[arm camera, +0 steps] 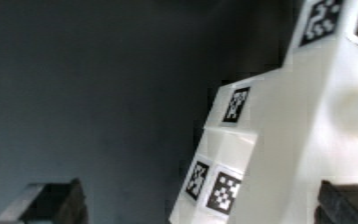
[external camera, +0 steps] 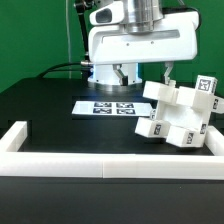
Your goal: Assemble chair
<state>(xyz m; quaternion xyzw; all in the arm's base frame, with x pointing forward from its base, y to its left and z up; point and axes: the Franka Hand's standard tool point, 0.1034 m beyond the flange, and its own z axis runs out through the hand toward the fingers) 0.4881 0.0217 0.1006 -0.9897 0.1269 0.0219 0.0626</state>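
Observation:
The partly built white chair stands tilted on the black table at the exterior view's right, a cluster of blocky parts with square black-and-white tags. My gripper hangs just above and behind its upper corner, jaws wide apart and holding nothing. In the wrist view the chair fills the area near one dark fingertip, while the other fingertip is over bare table; the gripper is open. Whether a finger touches the chair cannot be told.
The marker board lies flat on the table beside the chair, under the arm. A long low white border rail runs along the front edge and turns back at the exterior view's left corner.

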